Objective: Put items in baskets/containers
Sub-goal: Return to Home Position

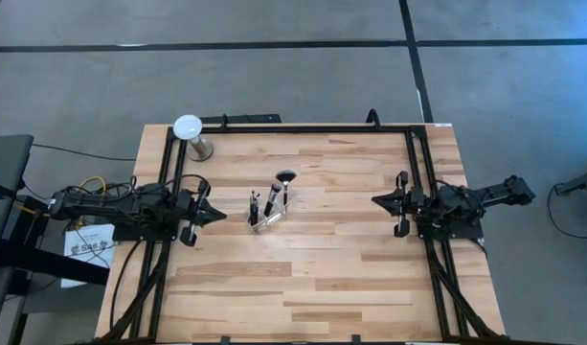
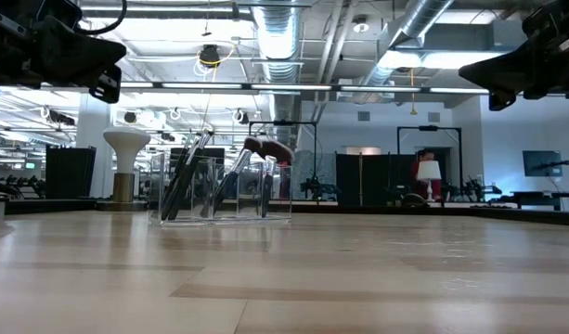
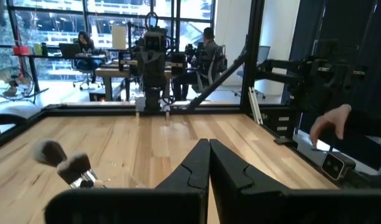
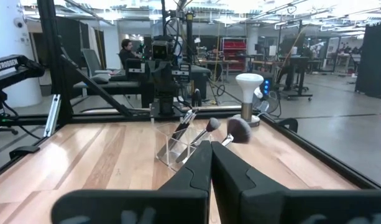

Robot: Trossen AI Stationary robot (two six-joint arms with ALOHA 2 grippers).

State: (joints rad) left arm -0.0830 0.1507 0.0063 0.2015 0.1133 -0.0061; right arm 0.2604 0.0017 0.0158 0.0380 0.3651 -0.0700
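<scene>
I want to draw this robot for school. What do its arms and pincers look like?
Both are black and jointed, the left arm and the right arm. Each ends in a black two-finger pincer: the left pincer and right pincer have flat, wedge-shaped fingers tapering to a point. Thin yellow cables loop by the left arm's base.

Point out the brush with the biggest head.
The brush leaning out of the organizer's end nearer the right gripper. Its wide, fluffy head sticks out past the rim, and the other brushes have smaller heads.
</scene>
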